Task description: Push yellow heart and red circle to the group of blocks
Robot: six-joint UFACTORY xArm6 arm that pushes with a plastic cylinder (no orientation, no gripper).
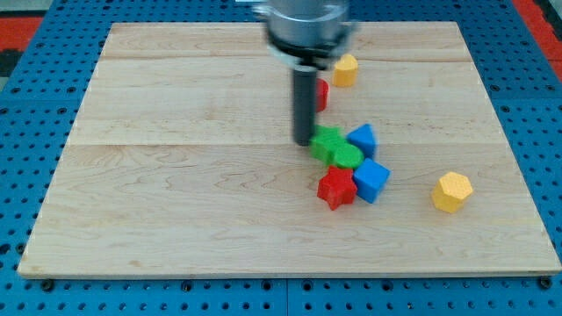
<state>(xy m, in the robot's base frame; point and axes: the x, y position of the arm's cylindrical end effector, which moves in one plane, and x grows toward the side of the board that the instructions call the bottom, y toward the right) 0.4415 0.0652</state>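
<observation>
My tip rests on the board just left of a green block, touching or nearly touching it. That block belongs to a tight group: a second green block, a blue block, a blue cube and a red star. A red block, likely the red circle, is half hidden behind the rod above the group. A yellow block sits further up, near the view's top. Another yellow block lies alone at the right. Which yellow one is the heart I cannot tell.
The wooden board lies on a blue perforated table. The arm's grey body hangs over the board's top middle.
</observation>
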